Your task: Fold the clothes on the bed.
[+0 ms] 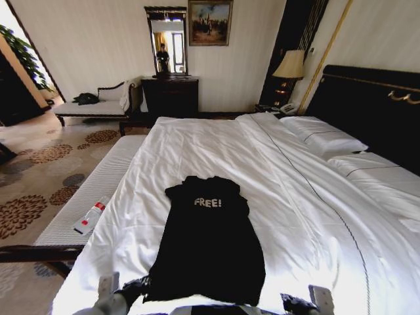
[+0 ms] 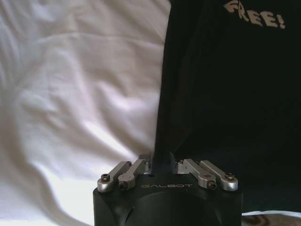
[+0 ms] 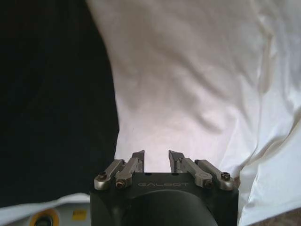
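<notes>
**Shirt flat at the near edge of the bed**

I see the black T-shirt (image 1: 209, 246) lying on the bed (image 1: 216, 151), sleeves folded in. My left gripper (image 2: 160, 161) straddles its hem edge, jaws spread; my right gripper (image 3: 156, 160) hovers beside it, spread over sheet.

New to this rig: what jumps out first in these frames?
The black T-shirt with white "FREE!" lettering, lying narrow and lengthwise on the near part of the white bed. Next, the two grippers low at the near edge, flanking the shirt's hem: the left gripper open at the shirt's side edge, the right gripper open over bare sheet just beside the fabric.
</notes>
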{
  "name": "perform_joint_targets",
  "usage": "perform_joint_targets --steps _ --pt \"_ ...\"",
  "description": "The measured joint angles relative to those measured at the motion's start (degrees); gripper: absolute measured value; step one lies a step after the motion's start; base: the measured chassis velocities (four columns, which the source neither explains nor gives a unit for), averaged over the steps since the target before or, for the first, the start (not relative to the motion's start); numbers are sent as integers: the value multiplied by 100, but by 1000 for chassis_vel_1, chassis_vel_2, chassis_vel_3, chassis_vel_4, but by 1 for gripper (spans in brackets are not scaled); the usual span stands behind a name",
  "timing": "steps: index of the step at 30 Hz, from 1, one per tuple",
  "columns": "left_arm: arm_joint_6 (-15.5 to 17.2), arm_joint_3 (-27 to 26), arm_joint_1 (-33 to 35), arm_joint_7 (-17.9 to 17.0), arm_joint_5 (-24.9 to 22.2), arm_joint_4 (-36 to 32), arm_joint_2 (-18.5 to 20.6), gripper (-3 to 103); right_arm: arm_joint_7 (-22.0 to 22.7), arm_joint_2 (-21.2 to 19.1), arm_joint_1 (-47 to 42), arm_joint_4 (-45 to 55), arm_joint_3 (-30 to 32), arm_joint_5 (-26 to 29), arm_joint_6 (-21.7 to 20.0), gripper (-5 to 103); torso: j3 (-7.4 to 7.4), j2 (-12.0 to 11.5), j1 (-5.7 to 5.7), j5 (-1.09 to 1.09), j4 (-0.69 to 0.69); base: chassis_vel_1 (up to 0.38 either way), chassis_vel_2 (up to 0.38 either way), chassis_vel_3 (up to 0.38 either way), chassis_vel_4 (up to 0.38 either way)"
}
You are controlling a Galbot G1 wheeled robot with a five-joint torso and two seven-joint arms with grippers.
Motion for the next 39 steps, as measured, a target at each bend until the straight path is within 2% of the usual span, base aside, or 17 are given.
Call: perform_joint_targets --steps 1,3,4,5,6,7,8,12,13,14,16,18,19,21,23,33,39 --pt "28 -58 -28 -8 -10 0 15 32 1 -18 28 36 137 84 0 29 0 0 0 -1 0 0 0 0 0" --pt "70 -234 -147 -59 -150 -24 24 43 -17 -123 222 50 468 271 0 40 0 0 0 -1 -1 0 0 0 0" --pt "70 -234 -147 -59 -150 -24 24 43 -17 -123 222 50 468 271 0 40 0 0 0 -1 -1 0 0 0 0" --pt "65 -301 -227 -72 -221 -69 22 49 -83 -226 441 -21 591 361 22 45 0 0 0 -1 0 0 0 0 0" --pt "38 -334 -288 -72 -239 -102 21 49 -190 -318 676 -130 666 388 112 50 0 0 0 1 0 0 0 0 0" --pt "-58 -356 -379 13 -140 -128 32 54 -447 -463 995 -309 722 386 374 56 0 0 0 3 2 0 0 0 0" --pt "-58 -356 -379 13 -140 -128 32 54 -447 -463 995 -309 722 386 374 56 0 0 0 3 2 0 0 0 0" --pt "-658 -102 -596 606 804 114 185 76 -1227 -796 1740 -811 673 761 887 72 1 -1 1 3 2 0 0 0 0" --pt "-658 -102 -596 606 804 114 185 76 -1227 -796 1740 -811 673 761 887 72 1 -1 1 3 2 0 0 0 0" --pt "-856 39 -712 739 1023 219 216 76 -1416 -860 1905 -936 633 910 958 78 1 -1 1 2 1 0 0 0 0" --pt "-1218 350 -1043 923 1329 420 225 86 -1546 -960 2321 -1159 567 1619 897 89 0 0 0 -1 0 0 0 0 0" --pt "-1481 580 -1362 1084 1447 542 205 96 -1292 -1017 2915 -1437 552 2855 441 94 0 0 0 -1 0 0 0 0 0" --pt "-1481 580 -1362 1084 1447 542 205 96 -1292 -1017 2915 -1437 552 2855 441 94 0 0 0 -1 0 0 0 0 0" --pt "-1672 705 -1583 1260 1453 606 220 100 -1030 -1052 3563 -1865 484 3826 96 99 1 -1 0 0 2 0 0 0 0" --pt "-1820 782 -1752 1315 1442 681 261 100 -923 -1065 4024 -2311 340 4218 15 100 1 -1 1 1 2 0 0 0 0" --pt "-1918 798 -1905 1233 1246 842 420 100 -864 -800 5830 -4221 -805 4036 5 100 1 -1 1 1 2 0 0 0 0" --pt "-1908 774 -1752 1198 1242 857 321 100 -852 -603 6239 -4655 -980 4026 5 100 1 -1 1 0 2 0 0 0 0"
